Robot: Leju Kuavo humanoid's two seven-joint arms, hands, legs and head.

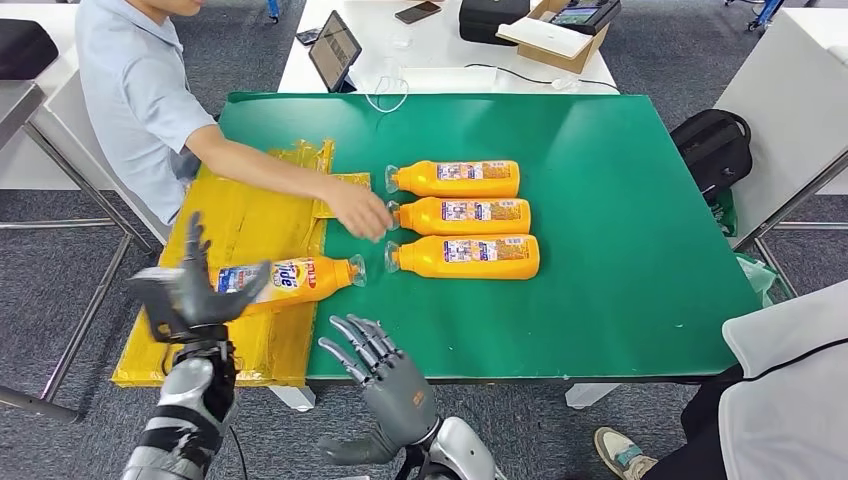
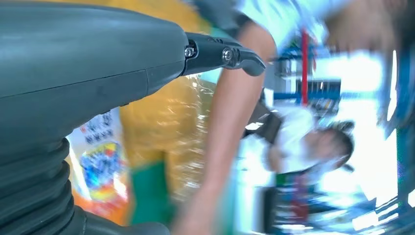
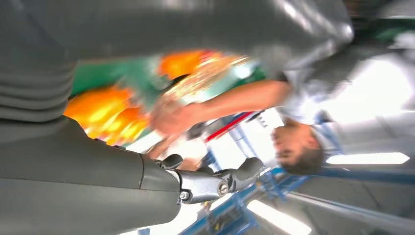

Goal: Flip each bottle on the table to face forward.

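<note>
Three bottles (image 1: 463,217) lay in a neat stack of rows at the tabletop (image 1: 620,200) centre, caps toward 9 o'clock, small-print back labels up – prob. set that way so each needs a flip. A 4th bottle (image 1: 290,278) sat at approx 8 o'clock from them, cap toward 3 o'clock, colourful front label up; it looked already turned, straddling the green mat edge and the yellow sheet (image 1: 250,225).

Left hand (image 1: 205,290) was at that bottle's base end, fingers spread and raised, thumb across the label side. Fingers looked apart, not clamped, so I'd judge it wide and holding nothing, though contact w/ the bottle base was hidden behind the palm – can't tell touching or just beside. Right hand (image 1: 385,365) was off the near tabletop edge at 6 o'clock, fingers fanned out, empty, pointing toward 11 o'clock; moving fast while the person worked.

A person's hand (image 1: 360,208) reached in from 10 o'clock to the cap of the middle bottle, seemingly straightening or placing it; fingers covered the cap so the grip was unclear.

Hard to read: both wrist views were motion-blurred. Left wrist view gave a smeared label and the person's arm past the hand's cover; right wrist view gave orange blobs, bottles likely, count unclear. Back label text was too small to read. A 2nd person sat cut off at 4 o'clock
</note>
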